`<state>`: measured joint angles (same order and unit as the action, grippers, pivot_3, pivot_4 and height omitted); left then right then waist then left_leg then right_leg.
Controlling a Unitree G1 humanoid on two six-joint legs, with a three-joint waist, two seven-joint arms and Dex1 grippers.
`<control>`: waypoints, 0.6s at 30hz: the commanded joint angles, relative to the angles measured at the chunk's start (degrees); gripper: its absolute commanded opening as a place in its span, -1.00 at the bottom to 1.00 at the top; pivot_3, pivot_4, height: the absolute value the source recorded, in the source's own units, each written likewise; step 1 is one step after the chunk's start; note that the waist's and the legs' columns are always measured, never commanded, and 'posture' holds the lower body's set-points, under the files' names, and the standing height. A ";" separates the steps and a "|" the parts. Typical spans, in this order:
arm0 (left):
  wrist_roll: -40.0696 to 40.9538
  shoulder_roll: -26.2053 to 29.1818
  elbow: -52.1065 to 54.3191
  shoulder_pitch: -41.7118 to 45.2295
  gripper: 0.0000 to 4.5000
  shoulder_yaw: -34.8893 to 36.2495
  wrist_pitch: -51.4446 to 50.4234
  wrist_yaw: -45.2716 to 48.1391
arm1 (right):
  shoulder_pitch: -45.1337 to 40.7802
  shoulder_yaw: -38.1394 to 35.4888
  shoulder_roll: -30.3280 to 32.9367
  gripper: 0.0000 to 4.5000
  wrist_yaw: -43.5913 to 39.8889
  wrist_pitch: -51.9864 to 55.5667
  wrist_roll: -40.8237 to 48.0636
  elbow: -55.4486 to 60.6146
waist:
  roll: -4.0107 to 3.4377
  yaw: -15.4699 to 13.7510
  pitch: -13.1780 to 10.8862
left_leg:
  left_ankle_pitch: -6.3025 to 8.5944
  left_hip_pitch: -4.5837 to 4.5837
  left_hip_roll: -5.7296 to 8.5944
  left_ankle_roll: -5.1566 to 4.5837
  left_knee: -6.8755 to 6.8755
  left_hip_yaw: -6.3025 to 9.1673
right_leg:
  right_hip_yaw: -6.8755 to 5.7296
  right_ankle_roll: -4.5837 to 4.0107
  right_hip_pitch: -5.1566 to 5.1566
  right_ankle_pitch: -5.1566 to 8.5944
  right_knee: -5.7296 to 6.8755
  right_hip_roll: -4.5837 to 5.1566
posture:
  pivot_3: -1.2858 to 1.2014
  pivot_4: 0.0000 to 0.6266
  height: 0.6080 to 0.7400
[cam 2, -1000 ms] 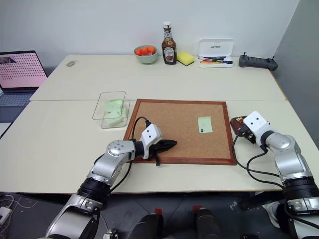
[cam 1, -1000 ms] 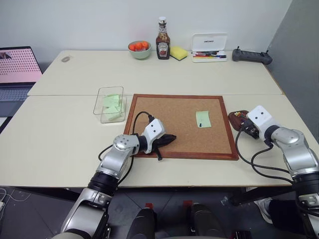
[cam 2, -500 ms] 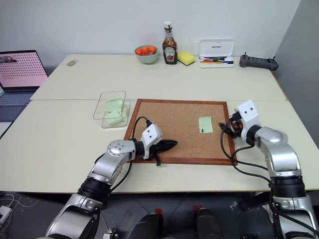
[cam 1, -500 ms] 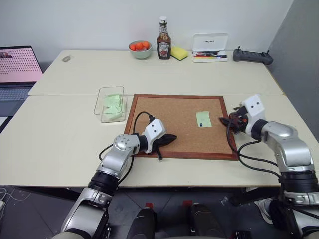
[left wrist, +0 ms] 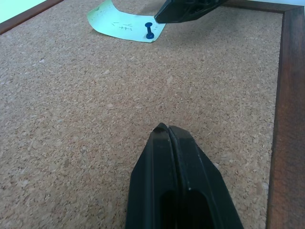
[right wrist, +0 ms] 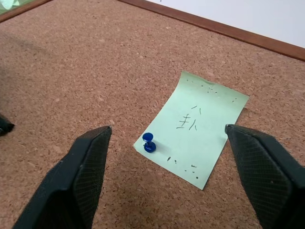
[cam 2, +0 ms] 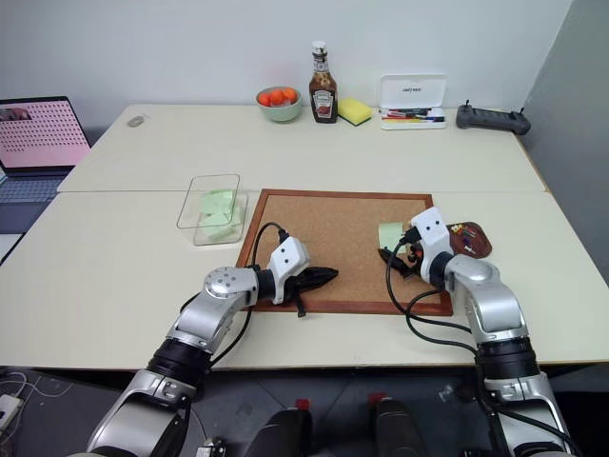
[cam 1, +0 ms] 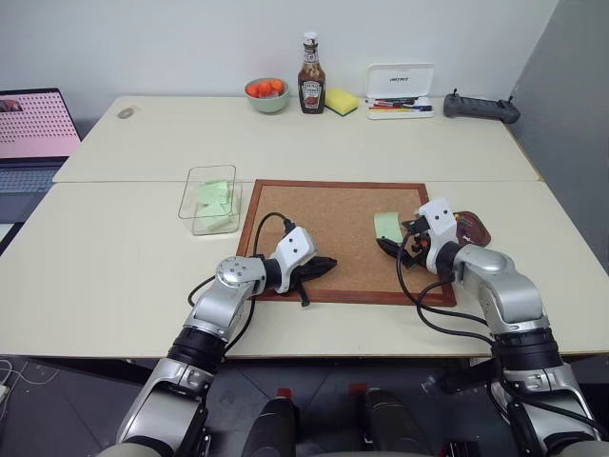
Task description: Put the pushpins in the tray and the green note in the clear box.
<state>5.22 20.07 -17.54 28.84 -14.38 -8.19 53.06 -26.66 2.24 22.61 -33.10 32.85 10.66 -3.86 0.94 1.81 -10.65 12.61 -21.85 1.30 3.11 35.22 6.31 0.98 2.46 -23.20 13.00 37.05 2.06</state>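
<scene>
You are looking at the right gripper (right wrist: 164, 143) hanging low over the cork board (cam 1: 324, 214), its fingers (right wrist: 71, 176) standing spread wide to either side of the green note (right wrist: 195, 126). That note is lying flat on the board's right part, and one blue pushpin (right wrist: 148, 142) is sticking in near its lower corner. The left gripper (left wrist: 164, 129) is resting on the board's near left edge with its fingers pressed together, holding nothing. The tray (cam 1: 471, 227) is sitting on the desk (cam 1: 114, 276) just beyond the board's right edge. The clear box (cam 1: 210, 198) is standing just left of the board, with pale green slips lying inside it.
</scene>
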 commanded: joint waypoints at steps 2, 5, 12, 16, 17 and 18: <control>-1.70 0.33 -1.25 -0.99 -1.00 -1.34 -0.51 0.03 | -1.88 0.09 -0.99 0.26 0.61 -1.88 -0.37 -0.73 | 0.00 0.00 0.00 | 0.00 -0.01 0.00 0.00 0.00 0.00 | 0.00 0.00 0.00 0.00 0.00 0.00 | 0.03 -0.52 1.00; -1.73 0.38 -1.24 -0.98 -1.00 -1.36 -0.47 0.06 | -1.98 0.42 -1.21 -0.03 0.57 -2.16 -0.60 -1.23 | 0.00 0.01 0.00 | 0.00 0.00 0.00 0.00 0.00 0.00 | 0.00 0.00 0.00 0.00 0.00 0.00 | 0.03 -0.52 1.00; -1.71 0.39 -1.21 -1.03 -1.00 -1.32 -0.46 0.05 | -2.03 1.06 -0.91 -0.64 -0.09 -2.32 -0.45 -1.11 | 0.00 0.01 0.00 | 0.00 -0.01 0.00 0.00 0.00 0.00 | 0.00 0.00 0.00 0.00 0.00 0.00 | 0.03 -0.52 1.00; -1.69 0.31 -1.27 -1.00 -1.00 -1.31 -0.45 -0.01 | -1.76 1.55 -0.68 -0.98 -0.50 -2.14 -0.63 -0.87 | 0.00 0.02 0.00 | 0.00 0.00 0.00 0.00 0.00 0.00 | -0.01 0.00 0.00 0.00 0.00 0.00 | 0.03 -0.52 1.00; -1.69 0.29 -1.28 -0.98 -1.00 -1.31 -0.46 -0.02 | -1.73 1.57 -0.67 -0.98 -0.54 -2.14 -0.67 -0.87 | 0.00 0.02 0.00 | 0.00 0.00 0.00 0.00 0.00 0.00 | 0.00 0.00 0.00 0.00 0.00 0.00 | 0.03 -0.52 1.00; -1.68 0.26 -1.29 -0.98 -1.00 -1.31 -0.45 -0.04 | -1.64 1.63 -0.65 -0.98 -0.61 -2.10 -0.70 -0.70 | 0.00 0.01 0.00 | 0.00 -0.01 0.00 0.00 0.00 0.00 | 0.00 0.00 0.00 0.00 -0.01 0.00 | 0.03 -0.52 1.00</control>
<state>5.20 20.06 -17.55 28.85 -14.38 -8.05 53.04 -27.70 3.95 21.53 -33.52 31.70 10.16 -6.05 0.93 1.83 -10.64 12.61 -21.85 1.30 3.11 35.22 6.31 0.98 2.46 -23.20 13.00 37.04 2.06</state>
